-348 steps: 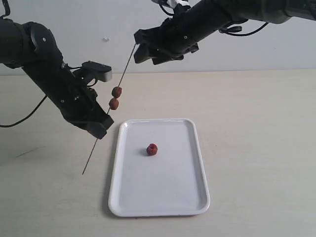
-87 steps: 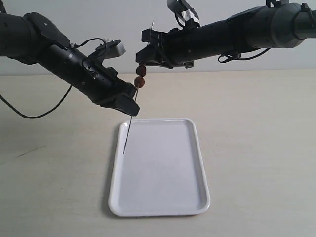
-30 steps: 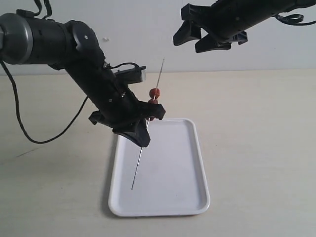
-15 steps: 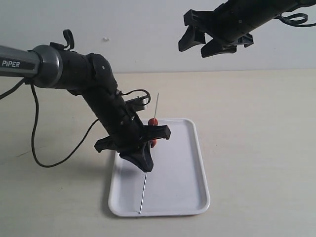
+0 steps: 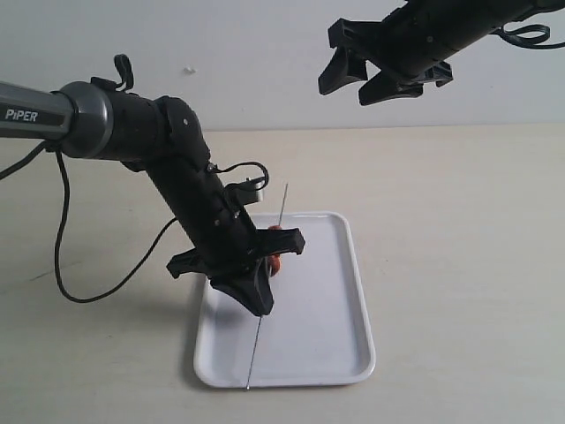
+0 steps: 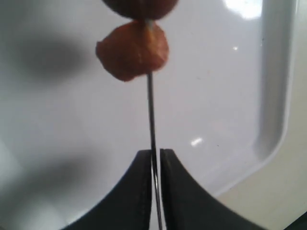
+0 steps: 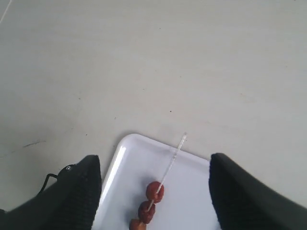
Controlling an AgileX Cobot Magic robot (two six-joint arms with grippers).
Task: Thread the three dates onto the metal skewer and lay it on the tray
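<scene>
Metal skewer, slightly tilted over the tray. Its lower tip lies at the tray's 7 o'clock rim, though contact there is not clear, and its free upper end leans toward 1 o'clock.

Three dates sit threaded on it in a close row, just above the grip point. In the exterior view they hang over the tray's 11 o'clock quarter. Threading therefore reads as finished, and laying the skewer flat, not yet done, as the step in hand.

Bringing the tip down first suits a long thin rod. The rim end can serve as a pivot, so the loaded end comes down inside the tray rather than rolling onto the bench.

Left gripper reaches in from 10 o'clock. Its jaws stand almost together, with the rod running between them below the lowest date. A sliver of light shows beside the rod, so whether it is pinched or only loosely caged cannot be told.

Right gripper hangs at 1 o'clock, high above and well apart from the skewer. Its jaws are spread wide and hold nothing, clear of the descent.
</scene>
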